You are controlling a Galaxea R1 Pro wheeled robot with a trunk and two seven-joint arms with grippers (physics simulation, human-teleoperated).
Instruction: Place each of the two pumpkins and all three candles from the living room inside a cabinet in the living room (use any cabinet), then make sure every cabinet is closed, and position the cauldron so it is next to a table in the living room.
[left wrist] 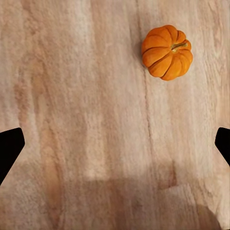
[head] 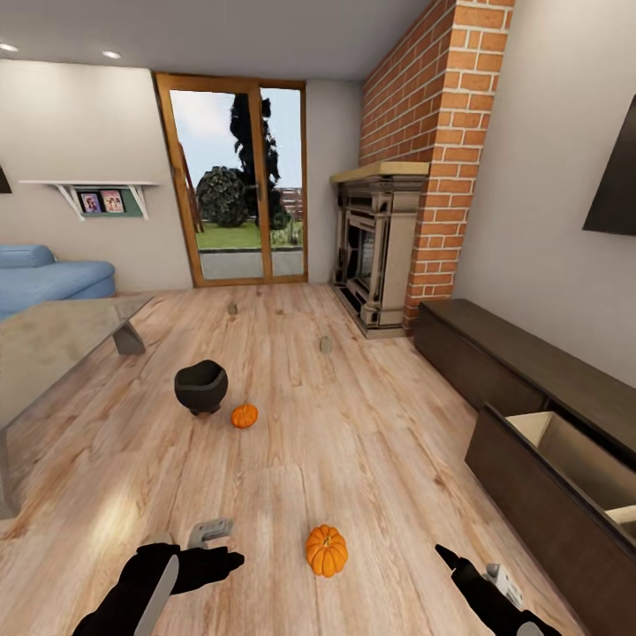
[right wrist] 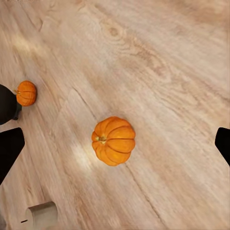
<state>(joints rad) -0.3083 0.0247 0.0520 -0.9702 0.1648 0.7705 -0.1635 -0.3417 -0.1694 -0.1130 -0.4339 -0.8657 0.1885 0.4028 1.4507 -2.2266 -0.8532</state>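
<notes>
The nearer pumpkin (head: 326, 549) (left wrist: 167, 45) (right wrist: 114, 140) sits on the wood floor between my two arms. My left gripper (head: 231, 559) (left wrist: 115, 143) hangs open to its left. My right gripper (head: 443, 554) (right wrist: 115, 143) is open to its right. Neither holds anything. Bare floor lies just beyond the left gripper. The second pumpkin (head: 245, 415) (right wrist: 26, 92) rests farther out, beside the black cauldron (head: 200, 386). Two candles (head: 233, 307) (head: 325, 344) stand deeper in the room. The dark cabinet (head: 495, 353) lines the right wall, one front (head: 539, 495) pulled open on a pale interior.
A glass-topped table (head: 53, 340) stands at the left, with a blue sofa (head: 44, 274) behind it. A stone-coloured fireplace (head: 375, 256) and brick chimney lie past the cabinet's far end. Glass doors (head: 238, 177) close the back wall.
</notes>
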